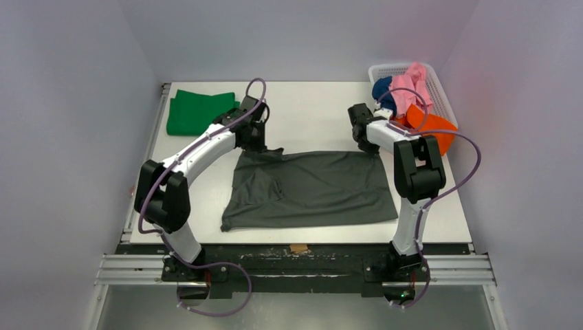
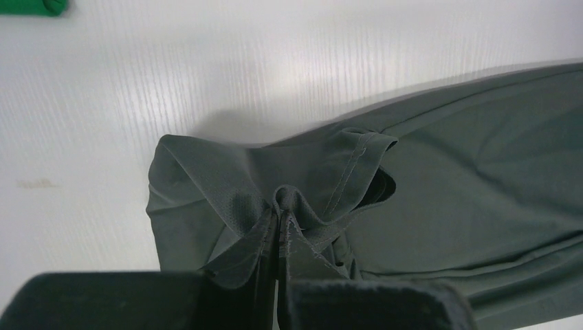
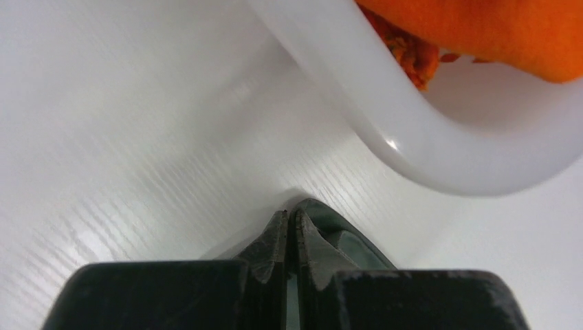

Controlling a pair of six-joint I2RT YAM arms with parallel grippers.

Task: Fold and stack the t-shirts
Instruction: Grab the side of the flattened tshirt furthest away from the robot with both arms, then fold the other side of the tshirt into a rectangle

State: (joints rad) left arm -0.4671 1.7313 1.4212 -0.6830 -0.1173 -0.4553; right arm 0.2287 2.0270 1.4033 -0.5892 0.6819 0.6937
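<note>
The dark grey t-shirt lies spread on the white table, its far edge between both grippers. My left gripper is shut on the shirt's far left corner; in the left wrist view the cloth bunches between the fingers. My right gripper is shut on the far right corner; the right wrist view shows a bit of grey cloth pinched there. The green t-shirt lies folded at the far left. Orange, pink and navy t-shirts sit in the basket.
The white lattice basket stands at the far right corner, its rim close ahead of my right gripper. A small tan scrap lies at the table's near edge. Grey walls enclose the table on three sides.
</note>
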